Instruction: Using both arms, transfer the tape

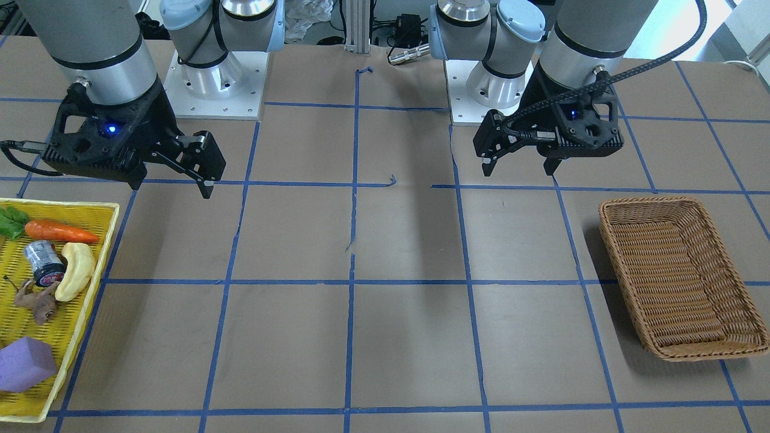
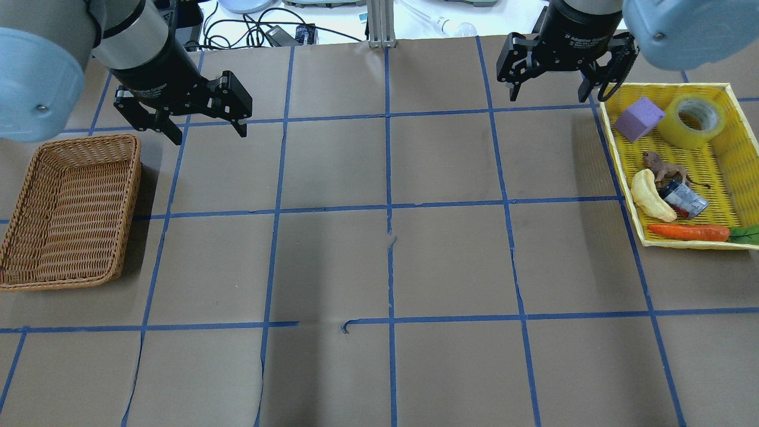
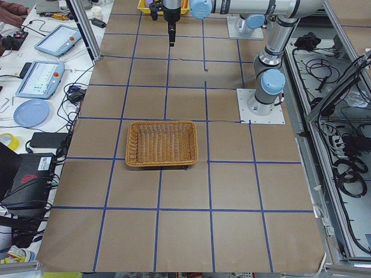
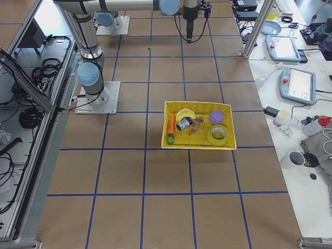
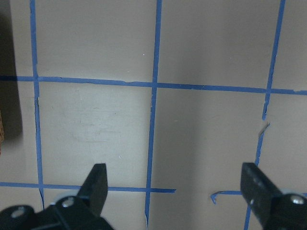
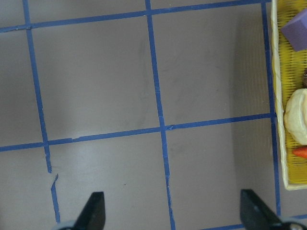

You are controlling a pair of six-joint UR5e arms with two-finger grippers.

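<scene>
The tape (image 2: 692,120), a glossy yellow roll with a pale core, lies flat in the far corner of the yellow tray (image 2: 730,166). It also shows in the exterior right view (image 4: 218,134) and is cut off in the front-facing view. My right gripper (image 2: 547,98) hangs open and empty above the table, just left of the tray and apart from the tape. It also shows in the front-facing view (image 1: 171,185) and its wrist view (image 6: 172,213). My left gripper (image 2: 210,136) is open and empty above the table, near the wicker basket's far corner (image 1: 518,171) (image 5: 175,184).
A wicker basket (image 2: 65,213) sits at the table's left side. The tray also holds a purple block (image 2: 638,118), a banana (image 2: 649,196), a small silver-and-black can (image 2: 683,199), a brown figure (image 2: 663,166) and a carrot (image 2: 688,231). Blue tape lines grid the brown table.
</scene>
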